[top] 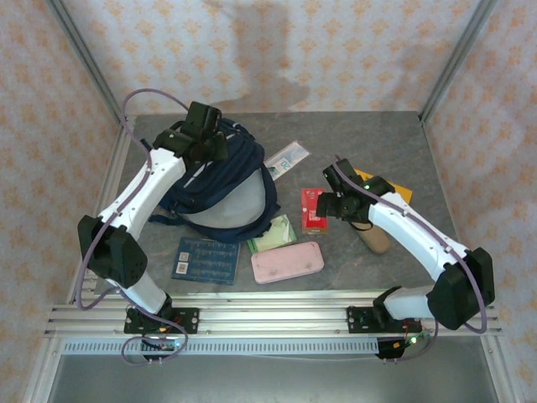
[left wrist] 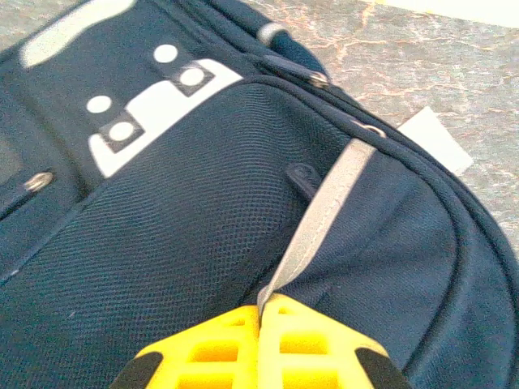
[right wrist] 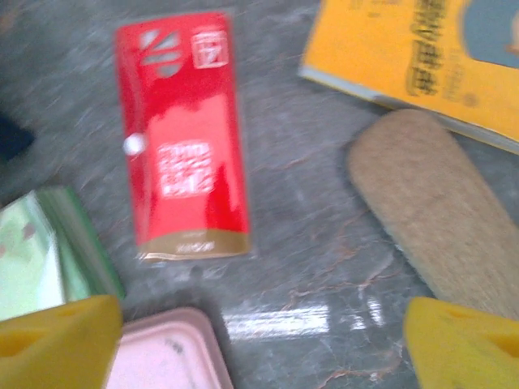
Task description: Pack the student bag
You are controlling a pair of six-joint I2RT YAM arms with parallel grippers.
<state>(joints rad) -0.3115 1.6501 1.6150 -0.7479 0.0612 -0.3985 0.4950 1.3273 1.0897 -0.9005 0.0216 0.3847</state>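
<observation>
The back wall (top: 277,50) rises beyond the left gripper (top: 207,138). It is papered pale cream with a small peach floral repeat, and a dim grey shadow smudges it. Slanted aluminium posts (top: 453,59) mark its corners. The same paper covers the side wall (top: 503,126) outward of the right gripper (right wrist: 259,344). Beneath that gripper lies a grey marbled tabletop (right wrist: 324,243), with a white glare of light (right wrist: 276,320) just ahead of the fingertips. Behind both grippers, an aluminium rail (top: 268,319) runs along the near edge.

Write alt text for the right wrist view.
A flat red packet with white print lies on the grey marbled table, ahead of the open right gripper. Around it: yellow book, tan oblong pouch, pink case, green booklet.
</observation>
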